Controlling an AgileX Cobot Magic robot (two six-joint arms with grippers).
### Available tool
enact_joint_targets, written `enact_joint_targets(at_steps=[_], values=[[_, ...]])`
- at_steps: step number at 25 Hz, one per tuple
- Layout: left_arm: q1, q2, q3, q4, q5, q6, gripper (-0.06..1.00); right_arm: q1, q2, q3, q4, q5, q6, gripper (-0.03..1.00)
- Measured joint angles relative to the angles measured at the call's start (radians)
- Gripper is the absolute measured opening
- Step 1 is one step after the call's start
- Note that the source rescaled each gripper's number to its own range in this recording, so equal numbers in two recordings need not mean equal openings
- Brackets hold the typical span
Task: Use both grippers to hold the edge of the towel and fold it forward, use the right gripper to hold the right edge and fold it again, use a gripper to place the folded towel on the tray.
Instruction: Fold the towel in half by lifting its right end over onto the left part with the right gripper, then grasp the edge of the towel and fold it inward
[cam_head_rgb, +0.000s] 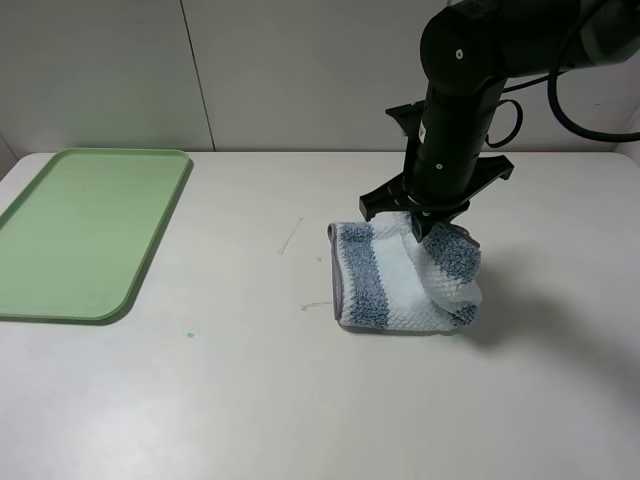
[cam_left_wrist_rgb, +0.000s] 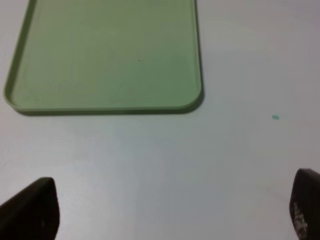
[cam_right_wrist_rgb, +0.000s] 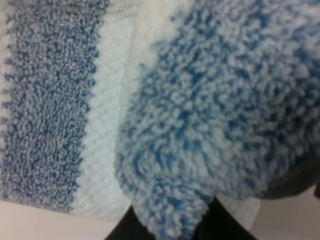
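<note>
The jaws of the right gripper (cam_head_rgb: 418, 232) are closed on a bunched fold of the towel (cam_head_rgb: 395, 285). In the right wrist view a fluffy blue and white tuft is pinched between the two dark fingers (cam_right_wrist_rgb: 222, 226), and the striped pile fills nearly the whole frame. From the high camera the gripper comes down from above onto the towel's far right part. The cloth it holds is raised off the rest and droops over toward the right side.

The towel's left part lies flat on the surface (cam_head_rgb: 300, 400), showing a broad blue-grey stripe between white ones. The grey hem (cam_head_rgb: 333, 270) curves down its left side. The towel sits right of the surface's middle, well apart from the tray (cam_head_rgb: 90, 230).

The jaws of the left gripper (cam_left_wrist_rgb: 167, 212) stand wide apart with nothing between them. Only the two black fingertips (cam_left_wrist_rgb: 30, 210) show, at opposite sides of the left wrist view, over bare surface. This gripper is out of the high camera's view. Beyond the fingertips lies one rounded end of the pale green tray, with nothing on it. In the high view the tray lies at the far left of the surface. A small green speck (cam_head_rgb: 189, 334) marks the surface between tray and towel.
</note>
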Motion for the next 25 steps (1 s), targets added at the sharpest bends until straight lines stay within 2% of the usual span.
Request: enact_joint_targets(at_steps=[2,3,4,5,7,10,18,25], values=[[0.000,0.000,0.000,0.000,0.000,0.000,0.91,0.000,0.000,0.000,0.007,-0.001,0.000,0.20],[0.000,0.000,0.000,0.000,0.000,0.000,0.91,0.000,0.000,0.000,0.014,-0.004,0.005,0.36],[0.000,0.000,0.000,0.000,0.000,0.000,0.91,0.000,0.000,0.000,0.028,-0.008,0.014,0.60],[0.000,0.000,0.000,0.000,0.000,0.000,0.91,0.000,0.000,0.000,0.043,-0.010,0.016,0.77],[0.000,0.000,0.000,0.000,0.000,0.000,0.91,0.000,0.000,0.000,0.080,-0.018,0.010,0.91],[0.000,0.000,0.000,0.000,0.000,0.000,0.91,0.000,0.000,0.000,0.135,-0.035,-0.014,0.98],[0.000,0.000,0.000,0.000,0.000,0.000,0.91,0.000,-0.056,0.000,0.140,-0.026,-0.030,1.00],[0.000,0.000,0.000,0.000,0.000,0.000,0.91,0.000,-0.212,0.000,0.134,0.109,-0.065,1.00]])
